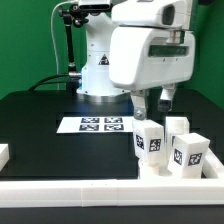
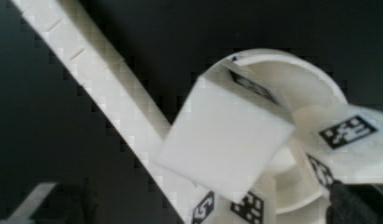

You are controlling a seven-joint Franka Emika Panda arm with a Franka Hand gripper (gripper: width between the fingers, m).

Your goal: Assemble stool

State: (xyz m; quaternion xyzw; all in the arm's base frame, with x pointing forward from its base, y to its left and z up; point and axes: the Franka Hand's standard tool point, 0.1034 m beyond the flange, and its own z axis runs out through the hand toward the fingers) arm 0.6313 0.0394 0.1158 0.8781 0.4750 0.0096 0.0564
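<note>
By the rail (image 1: 100, 188) at the table's (image 1: 40, 120) front, the seat (image 1: 170, 172) is sitting braced in the corner while the gripper (image 1: 150, 103) is hovering over a leg (image 1: 150, 140) standing on it, fingers seemingly spread.

White stool legs (image 1: 150, 143), black-and-white tags; black table (image 1: 40, 120); white marker board (image 1: 96, 125).
</note>
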